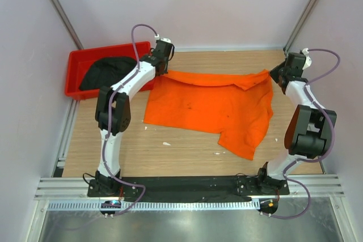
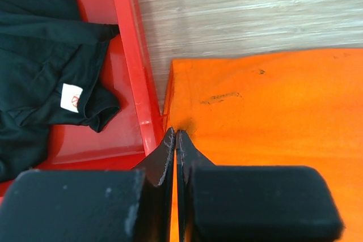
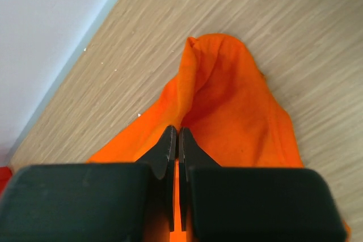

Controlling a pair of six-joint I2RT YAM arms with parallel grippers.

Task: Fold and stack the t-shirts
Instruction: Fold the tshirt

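Left gripper (image 2: 175,134) has its jaws pressed together on the far-left corner of the orange t-shirt (image 1: 210,106), just beside the wall of the red bin (image 2: 133,66). The right gripper (image 3: 175,131) is likewise pinched on the far-right corner, where the cloth rises in a ridge toward its tips. Between the two, the shirt's far edge runs as a fairly straight band across the far part of the table (image 1: 181,151), and the rest of the garment lies spread toward the near side, with one uneven lobe trailing toward the near right. The black t-shirt (image 1: 108,72) lies crumpled inside the bin at the far left, its white tag (image 2: 71,97) showing in the left wrist view; it looks untouched. The step in hand appears to be the first fold of the orange shirt, with both far corners gripped, so the task seems to be at an early stage. The next move probably calls for carrying both corners together toward the near edge at the same height and pace, keeping the held edge taut so the cloth lays over itself without wrinkling. The left arm must also stay clear of the bin wall, and the trailing near-right lobe may need straightening before the fold sits square.
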